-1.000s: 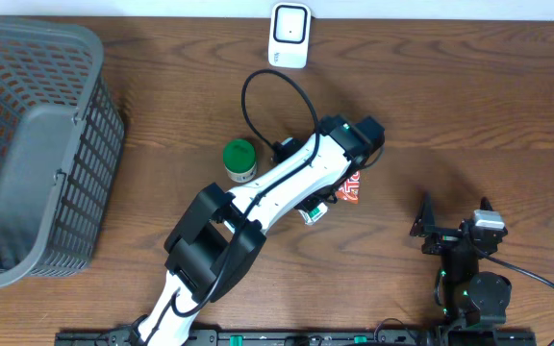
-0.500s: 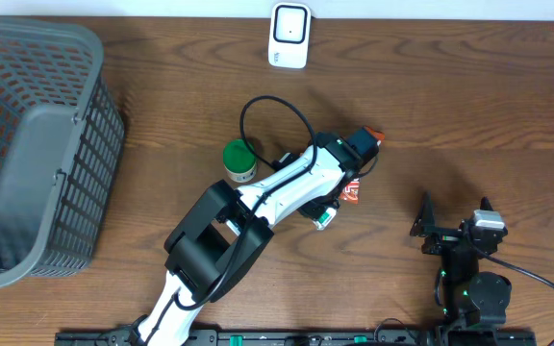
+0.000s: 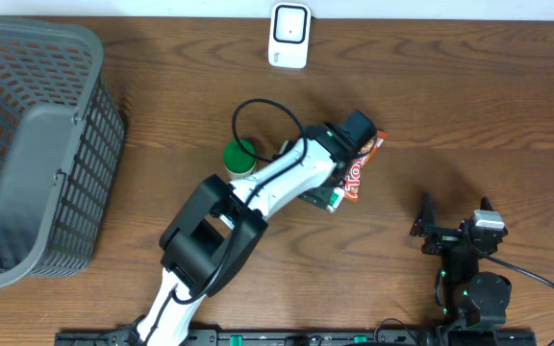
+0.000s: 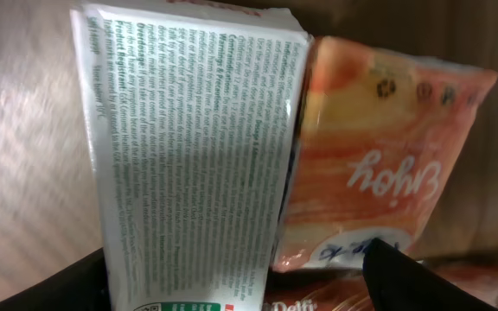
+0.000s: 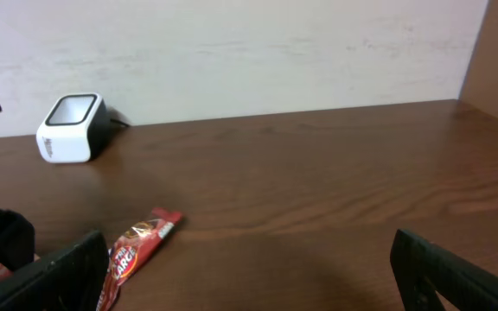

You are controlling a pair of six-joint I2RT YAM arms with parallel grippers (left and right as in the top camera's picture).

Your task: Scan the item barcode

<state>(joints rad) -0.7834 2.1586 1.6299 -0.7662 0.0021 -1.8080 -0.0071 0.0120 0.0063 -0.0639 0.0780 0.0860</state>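
A white box with green print fills the left wrist view, lying beside an orange snack packet. My left gripper stands open around the box's near end. Its left finger is beside the box and its right finger is clear of it. From overhead the left wrist hangs over a red packet and the white box. The white scanner stands at the table's far edge, also seen as the scanner. My right gripper rests open and empty at the front right.
A green-capped bottle stands just left of the left forearm. A large grey basket fills the left side. A black cable loop arcs above the arm. The red packet lies ahead-left of the right gripper.
The left jaws have spread wide. The wrist has shifted slightly forward and right, and the white box and red packet now lie a little farther up the table.
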